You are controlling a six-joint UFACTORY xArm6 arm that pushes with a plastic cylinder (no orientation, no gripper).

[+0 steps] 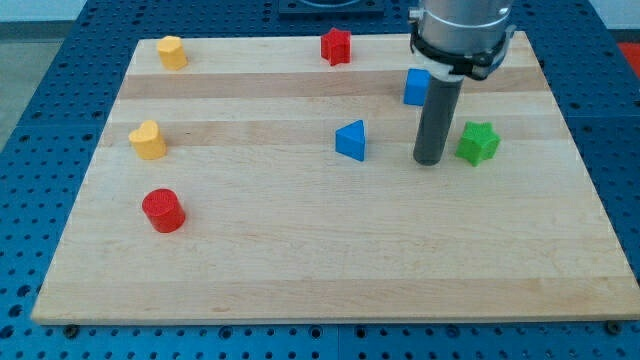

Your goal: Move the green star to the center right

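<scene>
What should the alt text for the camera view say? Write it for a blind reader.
My tip rests on a wooden board, just left of the green star, with a blue triangle further left. A blue block, red star, red cylinder and two yellow blocks lie elsewhere.

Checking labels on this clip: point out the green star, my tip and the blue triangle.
green star (478, 143), camera view, middle of its top face
my tip (431, 160), camera view, rod's very lower end
blue triangle (351, 140), camera view, centre of block

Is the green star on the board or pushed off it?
On the board. The green star sits flat on the wooden board, inside its right edge, just right of my tip.
</scene>
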